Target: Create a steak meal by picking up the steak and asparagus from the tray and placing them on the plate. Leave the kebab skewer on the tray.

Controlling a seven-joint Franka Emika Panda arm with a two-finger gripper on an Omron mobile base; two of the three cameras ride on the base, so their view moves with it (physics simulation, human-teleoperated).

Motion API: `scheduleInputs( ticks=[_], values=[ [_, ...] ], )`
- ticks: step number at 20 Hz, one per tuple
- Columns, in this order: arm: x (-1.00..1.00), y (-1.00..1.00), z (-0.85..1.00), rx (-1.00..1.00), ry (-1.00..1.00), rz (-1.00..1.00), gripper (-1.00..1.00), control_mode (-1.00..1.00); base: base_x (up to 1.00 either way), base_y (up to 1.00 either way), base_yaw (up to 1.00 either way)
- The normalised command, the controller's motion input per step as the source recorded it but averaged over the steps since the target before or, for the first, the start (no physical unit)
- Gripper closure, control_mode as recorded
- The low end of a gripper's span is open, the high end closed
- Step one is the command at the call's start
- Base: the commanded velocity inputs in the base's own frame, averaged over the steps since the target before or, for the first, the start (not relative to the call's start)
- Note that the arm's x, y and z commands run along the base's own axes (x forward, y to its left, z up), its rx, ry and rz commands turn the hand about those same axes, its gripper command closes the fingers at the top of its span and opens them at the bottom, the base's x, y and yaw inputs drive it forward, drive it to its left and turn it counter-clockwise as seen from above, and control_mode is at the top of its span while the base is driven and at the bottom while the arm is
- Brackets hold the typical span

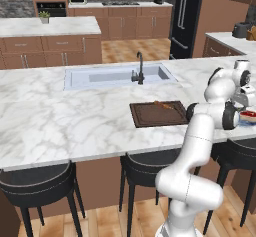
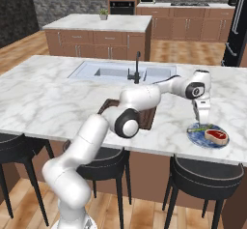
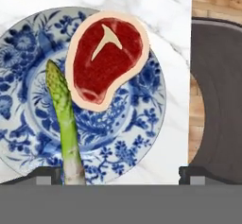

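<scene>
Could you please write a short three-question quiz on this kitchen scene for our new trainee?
1. True or false: the steak and the asparagus both lie on the blue plate.
2. What lies on the brown tray? A) the steak B) the kebab skewer C) the asparagus
3. In the hand view, are the fingers of the gripper closed on the asparagus stalk or spread apart?

Key
1. True: they lie side by side on the plate.
2. B: the orange-red skewer is on the tray.
3. Spread apart: the asparagus stem lies just inside one finger, and the other finger stands far off.
</scene>
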Motion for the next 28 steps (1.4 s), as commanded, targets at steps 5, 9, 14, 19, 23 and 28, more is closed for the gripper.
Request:
scheduleInputs(
  ticks=[5, 9, 14, 19, 23, 28],
  values=[
    [-1.00, 1.00, -0.01, -0.12, -0.03, 0.03, -1.00, -1.00, 0.00, 0.00, 0.00],
    [-1.00, 1.00, 0.09, -0.05, -0.15, 0.07, -1.00, -1.00, 0.00, 0.00, 0.00],
    [-1.00, 1.00, 0.26, -0.02, -0.28, 0.13, -1.00, -1.00, 0.00, 0.00, 0.00],
    [-1.00, 1.00, 0.36, -0.10, -0.35, 0.22, -1.00, -1.00, 0.00, 0.00, 0.00],
    [-0.91, 0.99, 0.70, -0.13, -0.33, 0.26, -1.00, -1.00, 0.00, 0.00, 0.00],
    [-0.60, 0.52, 0.95, -0.08, -0.30, 0.28, -1.00, -1.00, 0.00, 0.00, 0.00]
  ],
)
